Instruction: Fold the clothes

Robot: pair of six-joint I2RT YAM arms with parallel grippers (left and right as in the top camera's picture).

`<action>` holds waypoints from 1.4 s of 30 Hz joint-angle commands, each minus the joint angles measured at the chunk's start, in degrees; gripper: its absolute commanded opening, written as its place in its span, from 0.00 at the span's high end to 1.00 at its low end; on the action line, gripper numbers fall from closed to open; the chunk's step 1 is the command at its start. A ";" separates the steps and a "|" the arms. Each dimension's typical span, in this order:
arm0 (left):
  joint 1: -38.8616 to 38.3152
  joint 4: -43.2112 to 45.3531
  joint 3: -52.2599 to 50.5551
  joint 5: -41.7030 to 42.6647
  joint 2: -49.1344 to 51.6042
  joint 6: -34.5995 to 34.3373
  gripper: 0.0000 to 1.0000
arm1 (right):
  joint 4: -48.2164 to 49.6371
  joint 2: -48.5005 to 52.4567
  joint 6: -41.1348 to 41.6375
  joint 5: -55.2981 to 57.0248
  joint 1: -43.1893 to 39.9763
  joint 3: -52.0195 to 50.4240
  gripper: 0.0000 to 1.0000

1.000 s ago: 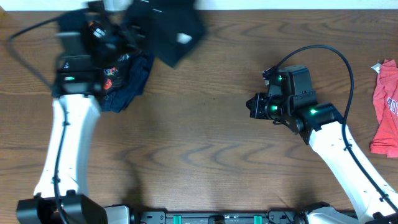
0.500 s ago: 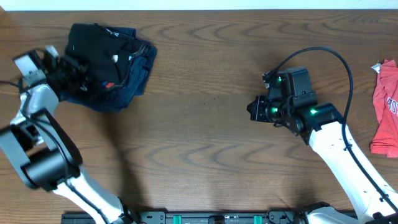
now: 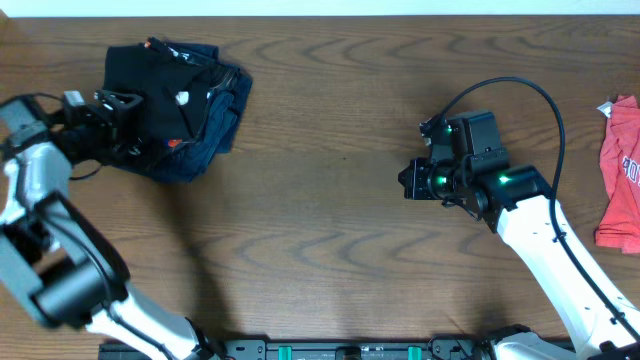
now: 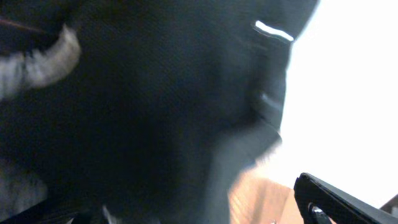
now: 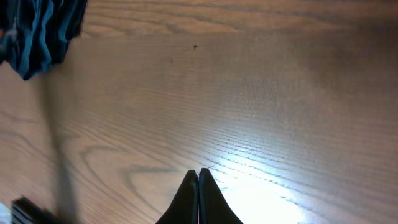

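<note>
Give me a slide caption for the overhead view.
Black T-shirt piled on navy garment at far left, left hand alongside; right hand shut mid-table; red garment at right edge.

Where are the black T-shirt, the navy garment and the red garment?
black T-shirt (image 3: pixel 150 80), overhead view, its folded top face.
navy garment (image 3: pixel 225 100), overhead view, its right side showing beneath the black one.
red garment (image 3: pixel 622 190), overhead view, its middle, at the right edge.
</note>
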 commanded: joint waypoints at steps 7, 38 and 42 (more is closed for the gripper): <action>-6.21 -26.67 6.45 -1.33 -30.77 30.69 0.02 | 2.93 -7.17 -11.96 1.88 -0.48 5.68 0.93; -38.18 -49.88 4.20 -37.62 -55.17 40.35 0.02 | -3.34 -21.92 -11.93 5.49 -0.44 10.29 0.01; -38.18 -49.88 4.20 -37.62 -55.17 40.35 0.02 | -5.14 -24.50 -14.12 7.72 -0.59 9.33 0.01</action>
